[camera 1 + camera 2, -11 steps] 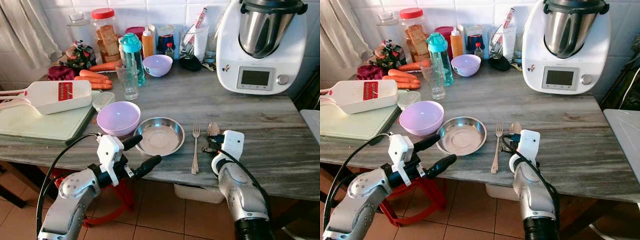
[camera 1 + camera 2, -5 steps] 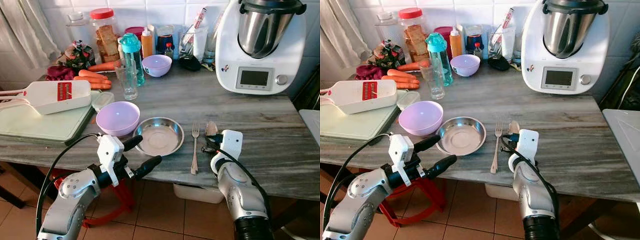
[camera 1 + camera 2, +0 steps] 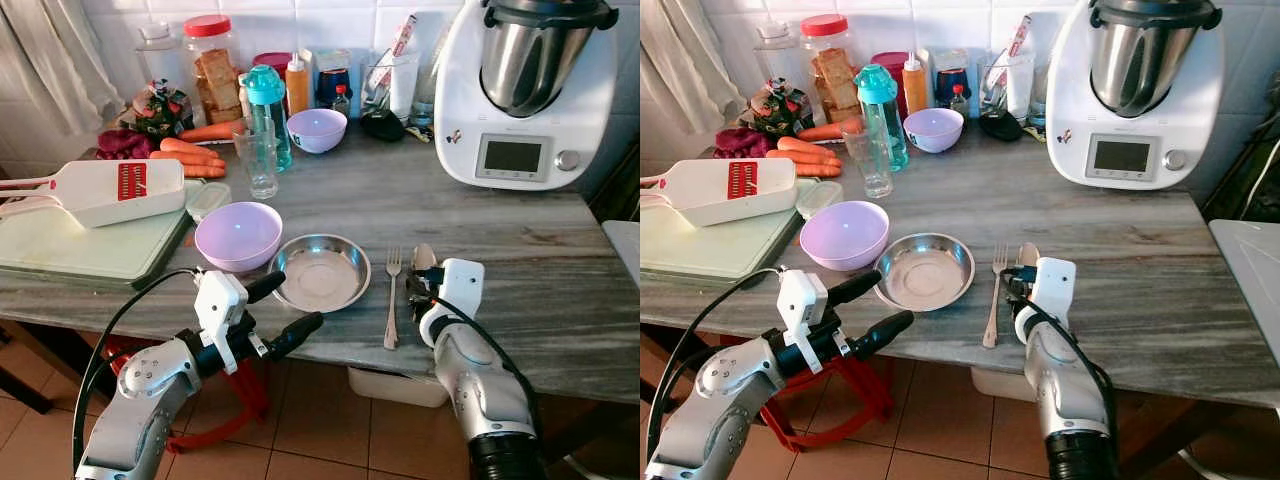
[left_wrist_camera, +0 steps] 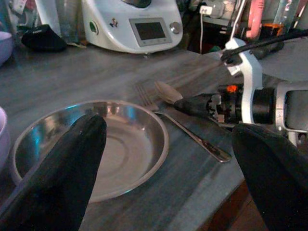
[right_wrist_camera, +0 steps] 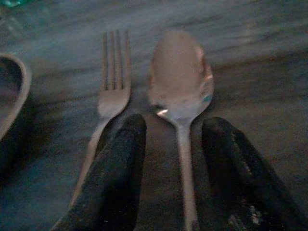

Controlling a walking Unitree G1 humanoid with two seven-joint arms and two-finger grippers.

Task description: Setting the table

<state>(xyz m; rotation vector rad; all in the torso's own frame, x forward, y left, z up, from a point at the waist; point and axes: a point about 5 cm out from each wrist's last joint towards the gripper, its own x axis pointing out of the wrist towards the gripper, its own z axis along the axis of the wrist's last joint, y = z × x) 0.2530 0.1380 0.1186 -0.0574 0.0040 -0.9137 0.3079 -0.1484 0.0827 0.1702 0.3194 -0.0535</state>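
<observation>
Your right claw (image 5: 166,173) sits low at the centre-right of the frame, its fingers narrowly parted on either side of the spoon (image 5: 179,82) handle, not clamped on it. The spoon lies flat on the grey surface (image 3: 500,230), just right of the fork (image 3: 390,300). The steel plate (image 3: 320,272) and purple bowl (image 3: 237,234) lie further left. Your left claw (image 3: 290,310) hovers wide open at the surface's front edge, lower left.
</observation>
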